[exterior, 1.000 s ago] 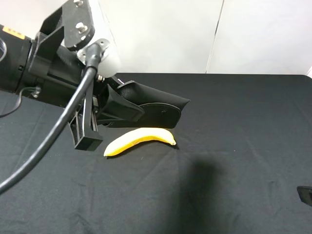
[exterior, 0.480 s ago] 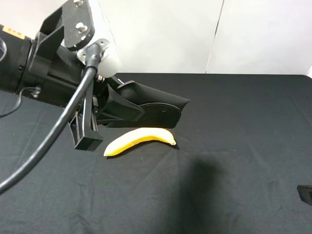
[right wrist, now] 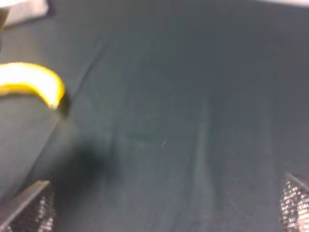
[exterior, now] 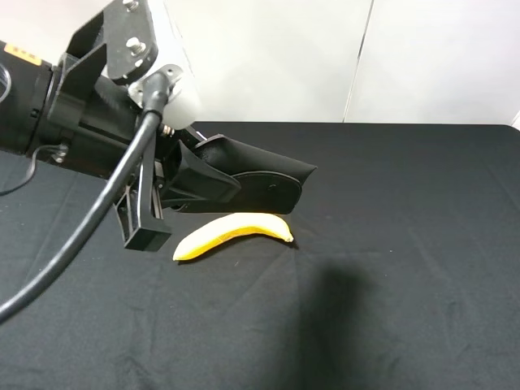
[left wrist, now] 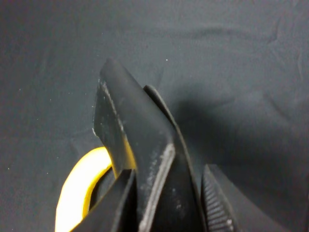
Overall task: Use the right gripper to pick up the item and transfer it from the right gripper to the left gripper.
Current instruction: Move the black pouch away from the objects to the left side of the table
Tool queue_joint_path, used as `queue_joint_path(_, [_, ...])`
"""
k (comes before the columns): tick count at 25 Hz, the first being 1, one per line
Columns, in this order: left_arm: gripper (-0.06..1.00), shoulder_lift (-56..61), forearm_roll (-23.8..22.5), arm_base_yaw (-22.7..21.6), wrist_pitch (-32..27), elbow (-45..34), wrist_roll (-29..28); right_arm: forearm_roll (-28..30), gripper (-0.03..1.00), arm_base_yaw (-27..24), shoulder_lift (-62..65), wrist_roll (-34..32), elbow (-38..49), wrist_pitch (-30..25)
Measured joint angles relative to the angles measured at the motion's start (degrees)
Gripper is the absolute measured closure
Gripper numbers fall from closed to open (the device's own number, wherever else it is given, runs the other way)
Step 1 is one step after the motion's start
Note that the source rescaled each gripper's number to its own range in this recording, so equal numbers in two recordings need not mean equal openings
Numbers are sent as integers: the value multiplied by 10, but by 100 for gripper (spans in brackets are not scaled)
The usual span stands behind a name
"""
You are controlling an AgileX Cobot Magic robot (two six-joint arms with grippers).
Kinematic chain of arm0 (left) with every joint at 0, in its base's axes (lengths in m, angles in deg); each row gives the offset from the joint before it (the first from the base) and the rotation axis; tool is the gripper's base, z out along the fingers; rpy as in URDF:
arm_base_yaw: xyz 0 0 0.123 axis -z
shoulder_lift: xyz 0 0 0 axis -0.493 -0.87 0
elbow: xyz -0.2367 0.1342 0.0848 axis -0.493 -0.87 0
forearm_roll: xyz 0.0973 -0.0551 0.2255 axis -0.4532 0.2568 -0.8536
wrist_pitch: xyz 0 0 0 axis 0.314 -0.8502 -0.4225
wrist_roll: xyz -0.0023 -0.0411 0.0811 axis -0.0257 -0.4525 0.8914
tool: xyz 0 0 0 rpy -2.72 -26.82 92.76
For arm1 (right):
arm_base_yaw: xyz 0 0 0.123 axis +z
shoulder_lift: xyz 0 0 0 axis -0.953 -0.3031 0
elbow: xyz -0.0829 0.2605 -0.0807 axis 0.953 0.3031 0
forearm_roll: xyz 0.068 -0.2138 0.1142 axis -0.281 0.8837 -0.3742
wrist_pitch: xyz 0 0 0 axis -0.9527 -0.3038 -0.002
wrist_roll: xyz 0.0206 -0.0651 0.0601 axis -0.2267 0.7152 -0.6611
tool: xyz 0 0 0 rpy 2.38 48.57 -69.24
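The item [exterior: 272, 180], a long black leather-like case, hangs above the black table with one end clamped in my left gripper [exterior: 197, 184], which is shut on it. In the left wrist view the item [left wrist: 137, 145] rises between the two fingers [left wrist: 215, 209] and fills the gap of the left gripper [left wrist: 166, 208]. My right gripper [right wrist: 164, 208] does not show in the exterior high view. Its wrist view shows the fingertips [right wrist: 33, 209] spread wide, open, with only bare cloth between them.
A yellow banana [exterior: 234, 233] lies on the black tablecloth [exterior: 390, 244] just below the held case, also seen as the banana [left wrist: 77, 188] and the banana [right wrist: 30, 82]. The end of the held case, pale with glare, shows in the right wrist view.
The tip of the right gripper, which showed at the lower right edge of the exterior high view, has slipped out of frame. The left arm and the case have not moved.
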Motion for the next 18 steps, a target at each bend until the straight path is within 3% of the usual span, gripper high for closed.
queue_joint_path(4, [94,0,0,0,0,0,0,0,-3,-35,37,0,0,-1])
queue_joint_path(12, [94,0,0,0,18,0,-3,-3,-3,-39,37,0,0,0])
queue_joint_path(18, [94,0,0,0,79,12,-64,-3,-3,-39,37,0,0,0])
